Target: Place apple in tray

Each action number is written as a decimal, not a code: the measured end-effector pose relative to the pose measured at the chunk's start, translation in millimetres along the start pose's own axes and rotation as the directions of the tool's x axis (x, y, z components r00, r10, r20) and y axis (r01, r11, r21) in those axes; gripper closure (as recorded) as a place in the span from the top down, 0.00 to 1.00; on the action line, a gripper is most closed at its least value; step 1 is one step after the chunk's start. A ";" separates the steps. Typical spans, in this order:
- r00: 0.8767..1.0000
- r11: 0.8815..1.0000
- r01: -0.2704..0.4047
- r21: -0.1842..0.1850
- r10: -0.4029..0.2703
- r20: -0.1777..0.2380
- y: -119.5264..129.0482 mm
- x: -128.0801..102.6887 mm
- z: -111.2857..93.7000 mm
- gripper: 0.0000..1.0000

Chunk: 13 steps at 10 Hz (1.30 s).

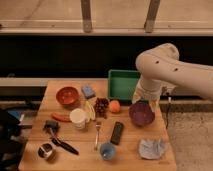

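The apple (115, 106) is small, round and orange-red. It lies on the wooden table (75, 160) just in front of the green tray (124, 85), which stands at the table's back edge. My white arm reaches down from the right. My gripper (141, 98) hangs at the tray's front right corner, just above the purple bowl (142, 114) and a short way right of the apple. It is not touching the apple. Nothing shows inside the tray.
A dark grape bunch (102, 106), banana (90, 111), white cup (78, 118), blue sponge (88, 91), red-orange bowl (67, 95) and red pepper (61, 117) lie left of the apple. A fork (97, 134), black remote (117, 133), blue cup (107, 150) and grey cloth (152, 148) lie nearer the front.
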 end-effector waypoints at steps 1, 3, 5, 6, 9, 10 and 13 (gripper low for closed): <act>1.000 1.000 0.000 0.000 0.000 0.000 0.0 0.0 0.1 0.65; 1.000 1.000 0.006 0.004 -0.006 0.005 -0.4 0.4 0.0 0.65; 0.996 0.997 0.079 -0.013 -0.078 0.039 7.0 2.9 -2.0 0.65; 0.990 0.992 0.127 -0.020 -0.126 0.058 19.9 7.3 -2.5 0.65; 0.959 0.964 0.266 -0.026 -0.262 0.112 69.2 20.6 2.4 0.65; 0.943 0.949 0.314 -0.028 -0.309 0.123 89.5 25.7 7.4 0.65; 0.899 0.907 0.421 -0.025 -0.414 0.141 130.4 30.1 30.4 0.65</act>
